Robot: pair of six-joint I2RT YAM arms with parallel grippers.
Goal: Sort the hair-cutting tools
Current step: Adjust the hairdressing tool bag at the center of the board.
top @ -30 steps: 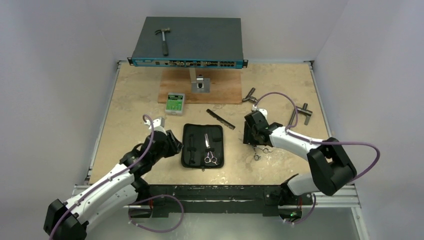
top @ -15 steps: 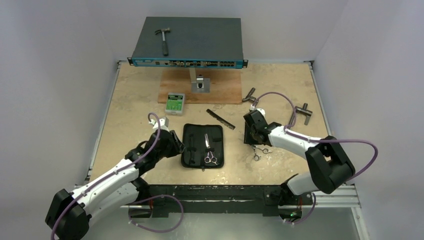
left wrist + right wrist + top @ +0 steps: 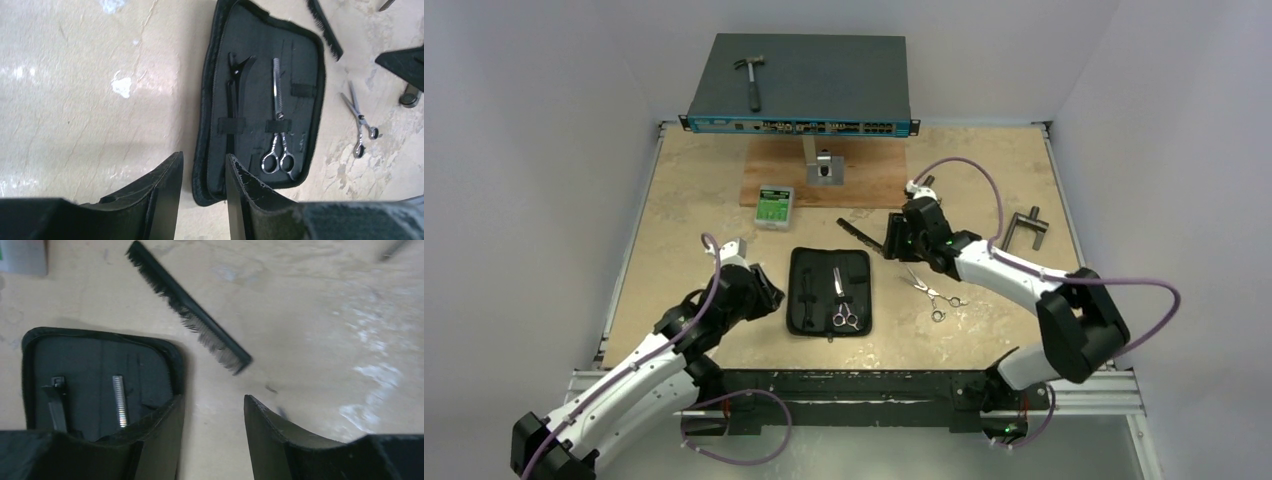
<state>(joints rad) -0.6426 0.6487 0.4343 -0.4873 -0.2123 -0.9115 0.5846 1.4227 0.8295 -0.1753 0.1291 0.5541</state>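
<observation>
At the tabletop's middle: the open black case (image 3: 260, 45) lies flat, with one pair of scissors (image 3: 278, 145) and a slim black hair clip (image 3: 231, 95) inside it.
Left wrist view: here you can see that the cased scissors have a toothed blade. An elastic strap crosses them, and another strap holds the clip in the case's left half.
Loose scissors (image 3: 934, 295): on the bare tabletop just right of the case, blades slightly parted, rings toward the near edge.
Comb (image 3: 187, 307): lies slantwise on the tabletop just beyond the case's far right corner. The right wrist view shows you its teeth, the top view only a dark bar.
Right gripper (image 3: 212, 402): fingers apart with nothing between them, hovering near the comb's right end; the comb lies ahead of the fingertips.
Left gripper (image 3: 203, 160): fingers parted and empty, just beside the case's left edge; it does not touch the case.
Top view only: a hammer (image 3: 751, 80) on a blue-fronted network switch (image 3: 824, 70) at the far edge, a wooden board (image 3: 874, 185) below it, a small green box (image 3: 774, 206), and a grey T-handle tool (image 3: 1029, 225) near the right edge.
Writing: the box label and the switch front carry markings too small for you to read.
</observation>
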